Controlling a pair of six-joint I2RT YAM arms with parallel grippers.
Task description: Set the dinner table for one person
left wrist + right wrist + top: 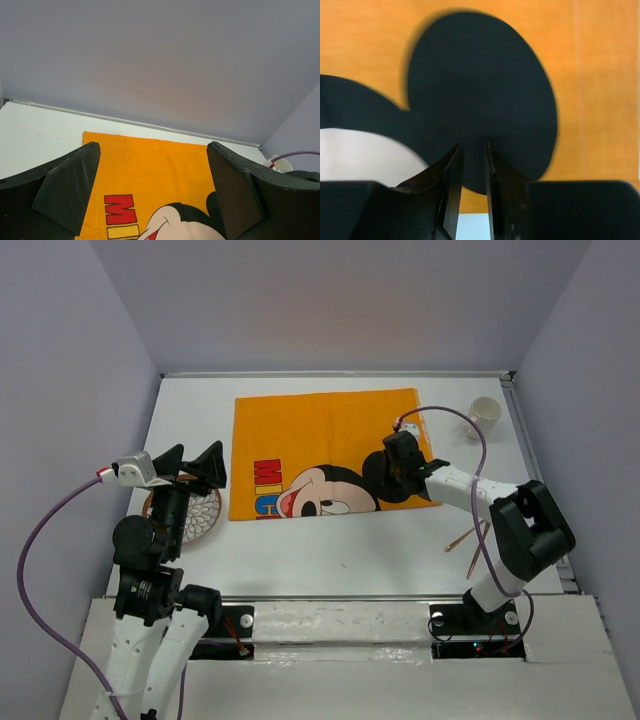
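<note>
The dinner table (330, 560), a plain white top, fills the middle of the overhead view from the arm bases at the bottom up to the back wall. On its upper centre lies an orange Mickey Mouse mat (320, 435), flat, its lower edge about halfway down the table. The left arm stands at the left of the frame, and the left gripper (192, 465) hangs with its jaws spread wide and nothing between them; its wrist view looks out between the two dark fingers (70, 190) over the mat towards the wall. The right arm reaches in from the lower right, and the right gripper (385, 468) sits low over the mat's right part, above the black ear print. In its wrist view the right gripper's jaws stand a narrow slit apart with nothing clamped in the gap. A patterned plate (200, 520) lies under the left arm, just left of the mat. A pale cup (487, 410) stands at the upper right. Wooden chopsticks (465, 538) lie on bare table at the lower right.
</note>
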